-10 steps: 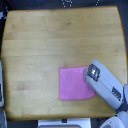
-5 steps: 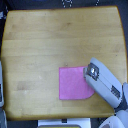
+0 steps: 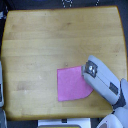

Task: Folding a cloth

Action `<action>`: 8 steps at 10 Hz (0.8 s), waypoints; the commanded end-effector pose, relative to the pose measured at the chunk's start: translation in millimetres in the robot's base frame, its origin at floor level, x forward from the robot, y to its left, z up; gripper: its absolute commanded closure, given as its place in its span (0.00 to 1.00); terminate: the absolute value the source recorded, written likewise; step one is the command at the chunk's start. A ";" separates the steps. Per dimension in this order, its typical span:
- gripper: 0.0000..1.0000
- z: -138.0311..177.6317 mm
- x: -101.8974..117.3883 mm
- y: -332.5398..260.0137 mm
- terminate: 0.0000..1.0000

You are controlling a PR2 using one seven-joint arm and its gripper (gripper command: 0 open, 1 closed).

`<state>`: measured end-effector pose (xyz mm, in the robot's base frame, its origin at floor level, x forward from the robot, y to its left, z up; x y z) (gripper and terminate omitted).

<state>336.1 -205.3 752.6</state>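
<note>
The pink-magenta cloth (image 3: 72,84) lies flat on the wooden tabletop (image 3: 50,45), near the front edge toward the exterior view's right. It is roughly square, and its right edge is covered by the arm. My gripper (image 3: 85,70) comes in from the lower right, and its tip rests at the cloth's upper right corner. The picture is too blurred to show whether the fingers are open or closed on the fabric.
The grey and white arm (image 3: 105,85) stretches from the lower right corner over the table's right front part. A grey object (image 3: 2,90) stands off the table's left edge. Dark floor surrounds the table.
The gripper has stayed at the cloth's upper right corner, with at most a slight shift. The cloth has shifted slightly left and turned a little.
</note>
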 end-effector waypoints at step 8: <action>1.00 105.5 6.2 131.2 0.00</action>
<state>340.4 -122.0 783.1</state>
